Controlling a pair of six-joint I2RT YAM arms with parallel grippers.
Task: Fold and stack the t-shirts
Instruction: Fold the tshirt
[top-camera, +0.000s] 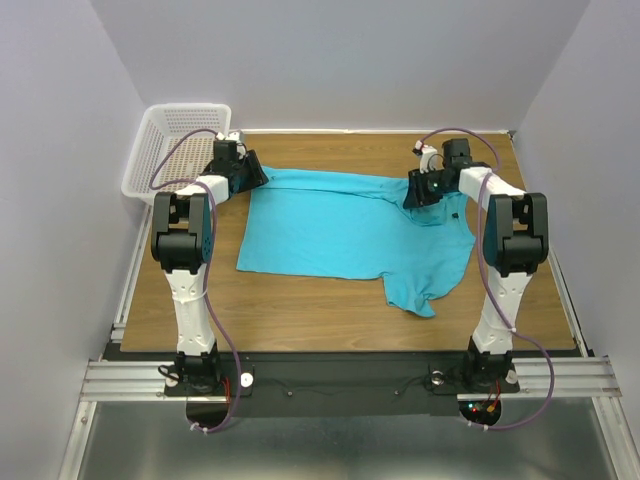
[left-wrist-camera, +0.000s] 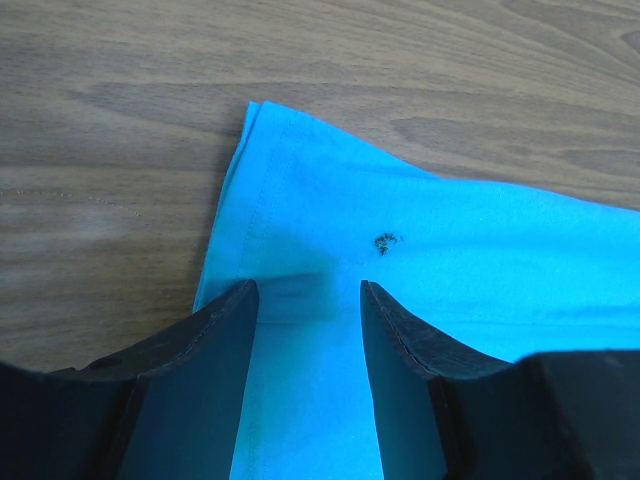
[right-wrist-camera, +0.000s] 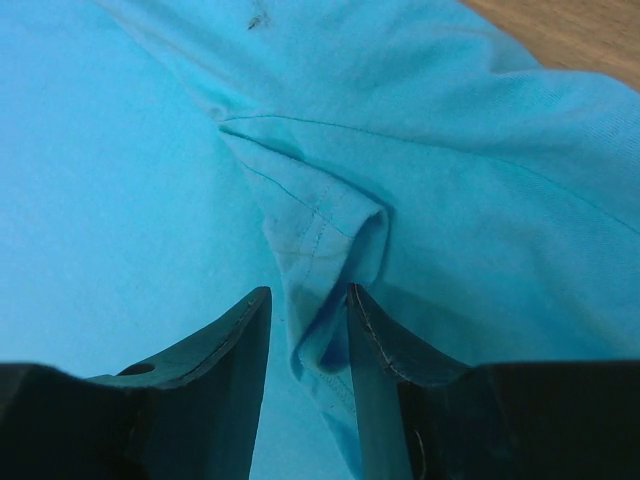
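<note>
1. Top view: the turquoise t-shirt (top-camera: 340, 225) lies spread on the wooden table (top-camera: 300, 310), with the left gripper (top-camera: 255, 176) at its far-left corner and the right gripper (top-camera: 415, 197) on its far-right part.
2. Left wrist: the fingers (left-wrist-camera: 225, 330) stand well apart, straddling flat cloth at the hem corner.
3. Right wrist: the fingers (right-wrist-camera: 230, 350) stand narrowly apart around a stitched fold. I cannot tell whether it is clamped.

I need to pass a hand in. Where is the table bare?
Bare table: the near strip between the t-shirt and the black base plate, widest near left; a thin strip behind the t-shirt. Crowded: its far corners, under the left tool and right tool.
</note>
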